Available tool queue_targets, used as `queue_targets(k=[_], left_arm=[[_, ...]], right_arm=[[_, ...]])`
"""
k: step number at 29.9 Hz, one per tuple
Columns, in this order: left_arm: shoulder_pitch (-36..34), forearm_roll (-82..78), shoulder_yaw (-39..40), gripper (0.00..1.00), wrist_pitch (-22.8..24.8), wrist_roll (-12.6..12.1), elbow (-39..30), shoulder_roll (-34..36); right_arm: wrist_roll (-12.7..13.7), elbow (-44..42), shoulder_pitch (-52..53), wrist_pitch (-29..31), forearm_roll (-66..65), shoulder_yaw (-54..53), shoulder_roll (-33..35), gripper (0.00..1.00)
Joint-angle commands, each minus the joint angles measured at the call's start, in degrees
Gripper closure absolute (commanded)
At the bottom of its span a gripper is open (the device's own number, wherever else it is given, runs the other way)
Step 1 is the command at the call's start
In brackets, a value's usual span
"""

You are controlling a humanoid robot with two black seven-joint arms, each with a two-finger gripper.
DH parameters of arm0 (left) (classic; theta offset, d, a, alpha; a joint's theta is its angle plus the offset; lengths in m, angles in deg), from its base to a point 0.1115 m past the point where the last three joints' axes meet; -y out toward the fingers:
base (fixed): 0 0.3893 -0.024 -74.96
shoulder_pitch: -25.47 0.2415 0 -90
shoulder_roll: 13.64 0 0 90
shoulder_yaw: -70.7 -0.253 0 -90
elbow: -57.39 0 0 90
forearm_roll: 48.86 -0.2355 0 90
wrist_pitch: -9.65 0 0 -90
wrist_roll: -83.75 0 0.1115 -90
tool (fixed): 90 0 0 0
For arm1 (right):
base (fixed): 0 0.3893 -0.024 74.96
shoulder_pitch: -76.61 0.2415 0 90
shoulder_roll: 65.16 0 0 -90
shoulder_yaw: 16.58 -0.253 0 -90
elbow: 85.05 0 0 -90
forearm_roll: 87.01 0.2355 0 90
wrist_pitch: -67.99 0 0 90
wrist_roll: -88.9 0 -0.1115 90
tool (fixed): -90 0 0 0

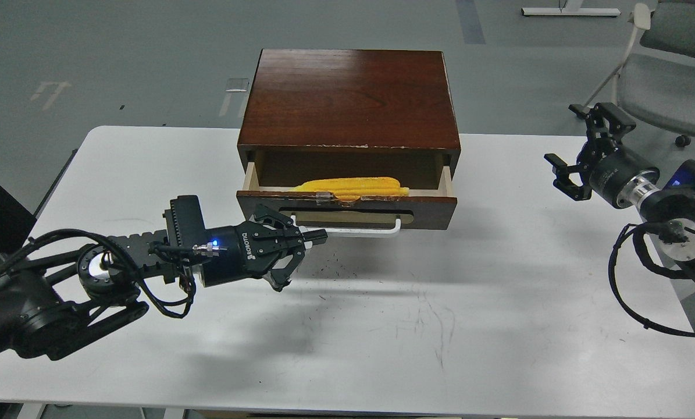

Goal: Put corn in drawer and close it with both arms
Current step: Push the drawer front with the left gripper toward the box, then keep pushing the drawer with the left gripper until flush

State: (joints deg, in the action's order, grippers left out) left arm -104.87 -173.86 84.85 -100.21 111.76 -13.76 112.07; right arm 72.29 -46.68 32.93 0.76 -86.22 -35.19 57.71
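The dark wooden cabinet (350, 96) stands at the back middle of the white table. Its drawer (428, 206) is pulled partly out, and the yellow corn (353, 185) lies lengthwise inside it, just behind the front panel. The white bar handle (364, 230) runs along the drawer front. My left gripper (315, 235) is shut, with its tips at the left part of the handle; I cannot tell whether they touch it. My right gripper (574, 148) is open and empty, well off to the right of the cabinet above the table's right edge.
The white table (382, 326) is scuffed with dark marks in front of the drawer. A grey chair (667, 64) stands on the floor at the back right, behind my right arm. Loose black cables hang from both arms.
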Motion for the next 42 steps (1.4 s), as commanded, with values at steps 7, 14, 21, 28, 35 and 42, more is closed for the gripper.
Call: queue_targets(k=[7,14,21,28,35,42], left_arm=[[-0.35,0.0,0.26,1.0,0.09,-0.01,1.28,-0.63],[-0.35,0.0,0.26,1.0,0.18,-0.01,1.98,-2.83],[-1.4,0.0,0.26,1.0,2.02,-0.01,3.12,-4.76],[-2.81,0.0,0.52,1.0,2.11,-0.01,5.05,-6.43],[-3.25,0.0,0.7,1.0,2.02,-0.01,5.41,-6.52],[-4.04,0.0,0.7,1.0,2.11,-0.01,7.16,-8.54]], right_arm=[[0.0,-0.05,-1.05,0.0,0.0,-0.02,0.0,0.0],[0.0,-0.05,-0.96,0.0,0.0,-0.02,-0.09,0.0],[0.0,-0.05,-1.05,0.0,0.0,-0.02,0.08,0.0],[0.0,-0.05,-1.14,0.0,0.0,0.07,0.08,0.0],[0.0,-0.05,-1.49,0.0,0.0,-0.02,-0.09,0.0],[0.0,-0.05,-1.49,0.0,0.0,0.06,-0.09,0.0]])
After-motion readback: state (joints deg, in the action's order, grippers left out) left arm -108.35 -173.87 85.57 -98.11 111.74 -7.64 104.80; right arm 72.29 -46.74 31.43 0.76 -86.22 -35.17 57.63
